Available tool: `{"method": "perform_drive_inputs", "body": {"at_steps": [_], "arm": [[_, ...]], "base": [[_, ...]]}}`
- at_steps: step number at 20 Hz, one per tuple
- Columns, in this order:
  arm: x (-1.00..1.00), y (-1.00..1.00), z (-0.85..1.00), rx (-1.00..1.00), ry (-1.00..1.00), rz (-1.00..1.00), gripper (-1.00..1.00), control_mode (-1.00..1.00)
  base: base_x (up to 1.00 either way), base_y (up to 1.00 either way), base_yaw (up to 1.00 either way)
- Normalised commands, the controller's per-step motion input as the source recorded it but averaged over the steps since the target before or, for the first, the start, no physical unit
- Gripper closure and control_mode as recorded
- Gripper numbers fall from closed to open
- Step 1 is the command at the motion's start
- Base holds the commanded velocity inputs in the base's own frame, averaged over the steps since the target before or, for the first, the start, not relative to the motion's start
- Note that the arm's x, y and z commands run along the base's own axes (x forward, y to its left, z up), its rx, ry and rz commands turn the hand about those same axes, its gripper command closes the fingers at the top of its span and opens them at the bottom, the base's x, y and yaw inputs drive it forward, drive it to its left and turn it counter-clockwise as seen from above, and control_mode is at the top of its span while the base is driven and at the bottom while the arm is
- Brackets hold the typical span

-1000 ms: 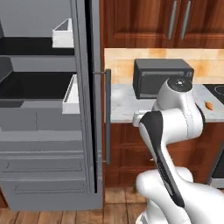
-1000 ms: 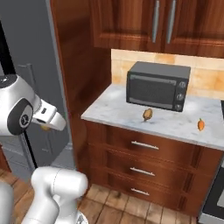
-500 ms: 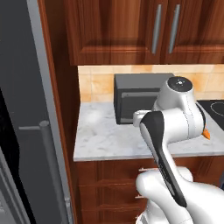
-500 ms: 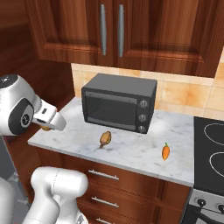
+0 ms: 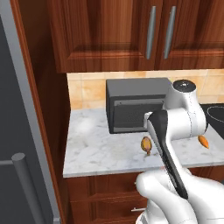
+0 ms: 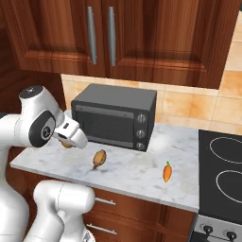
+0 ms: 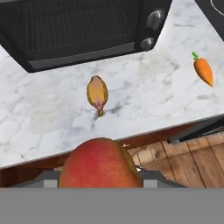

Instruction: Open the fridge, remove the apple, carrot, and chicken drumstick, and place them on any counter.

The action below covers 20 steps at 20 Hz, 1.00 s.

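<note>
Left base view: white arm rising in front of the marble worktop (image 5: 96,148), blocking much of the dark microwave (image 5: 131,105) taken here as landmark. Chicken drumstick (image 5: 146,144) lying on the worktop just in front of the microwave, thick end toward it, thin end toward the worktop's front edge. Carrot (image 5: 203,141) peeking out past the arm, to the right of the microwave's front, most of it visible. Both already set down, so presumably two of three deliveries done. Grey fridge (image 5: 17,131) door edge far to the left of the microwave.

Right base view: end effector (image 6: 71,138) in front of the microwave's left end, over the worktop's left part; a reddish-orange shape behind the hand, probably the apple. Drumstick lying in front of the microwave's middle, long axis slanted, narrow end toward the front edge. Carrot in front of the microwave's right corner and further right, well apart from the drumstick, green top pointing back toward the wall, tip toward the front edge.

Hand view: apple (image 7: 100,164) large at the bottom, clamped between the fingers, so end effector closed on it; held above the worktop's front edge, short of the microwave, likely on the way to a bare patch. Round, no telling axis. Drumstick between apple and microwave, bone end pointing at the apple.
</note>
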Motion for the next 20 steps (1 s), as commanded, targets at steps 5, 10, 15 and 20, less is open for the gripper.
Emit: {"method": "perform_drive_inputs", "body": {"at_steps": [5,10,15,20], "arm": [[0.71,-1.0,-1.0,0.0,0.06,-0.09,1.0,-1.0],[1.0,-1.0,-1.0,0.03,0.08,-0.06,1.0,-1.0],[0.96,-0.87,-0.96,0.02,0.05,-0.05,1.0,-1.0],[0.6,-0.41,-0.68,0.0,0.02,-0.03,1.0,-1.0]], "base": [[0.0,0.0,0.0],[0.0,0.0,0.0],[0.0,0.0,0.0],[0.0,0.0,0.0]]}}
